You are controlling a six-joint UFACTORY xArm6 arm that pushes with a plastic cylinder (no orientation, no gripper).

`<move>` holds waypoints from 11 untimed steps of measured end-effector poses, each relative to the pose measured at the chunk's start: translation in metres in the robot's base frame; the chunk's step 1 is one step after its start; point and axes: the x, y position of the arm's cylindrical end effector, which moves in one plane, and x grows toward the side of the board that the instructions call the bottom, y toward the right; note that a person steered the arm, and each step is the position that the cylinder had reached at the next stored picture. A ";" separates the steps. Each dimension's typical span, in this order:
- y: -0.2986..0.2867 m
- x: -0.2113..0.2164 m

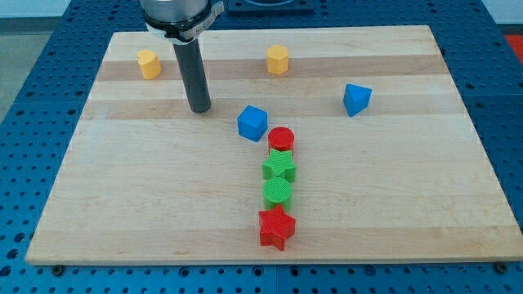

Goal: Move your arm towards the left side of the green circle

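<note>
The green circle (278, 191) lies low in the middle of the board, in a column of touching blocks: a red circle (281, 139) at the top, a green star (279, 166) below it, then the green circle, then a red star (276, 227) at the bottom. My tip (199, 109) rests on the board up and to the left of the column, well apart from the green circle. A blue cube (252, 122) sits between my tip and the red circle.
A yellow block (148, 64) sits near the board's top left, left of the rod. Another yellow block (278, 60) sits at top centre. A blue block (356, 99) sits to the right. The wooden board (122, 196) lies on a blue table.
</note>
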 end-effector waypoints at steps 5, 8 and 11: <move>0.038 0.195; 0.046 0.188; 0.076 0.169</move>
